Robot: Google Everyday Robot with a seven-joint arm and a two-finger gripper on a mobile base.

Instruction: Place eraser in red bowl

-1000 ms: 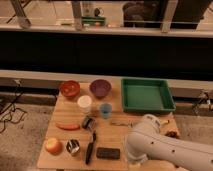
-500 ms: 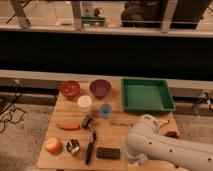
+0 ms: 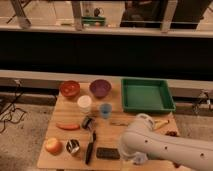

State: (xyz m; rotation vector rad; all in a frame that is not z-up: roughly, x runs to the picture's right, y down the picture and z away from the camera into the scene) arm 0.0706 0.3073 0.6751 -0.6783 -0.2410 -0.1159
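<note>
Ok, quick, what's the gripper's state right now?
Gripper: open or closed cannot be told. It is low at the front, just right of the eraser.

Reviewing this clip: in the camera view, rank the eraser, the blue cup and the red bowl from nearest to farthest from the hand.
The hand is low at the front, just right of the eraser.
1. eraser, front, immediately to the hand's left in the picture.
2. blue cup, mid-table, further back.
3. red bowl, back left corner.
</note>
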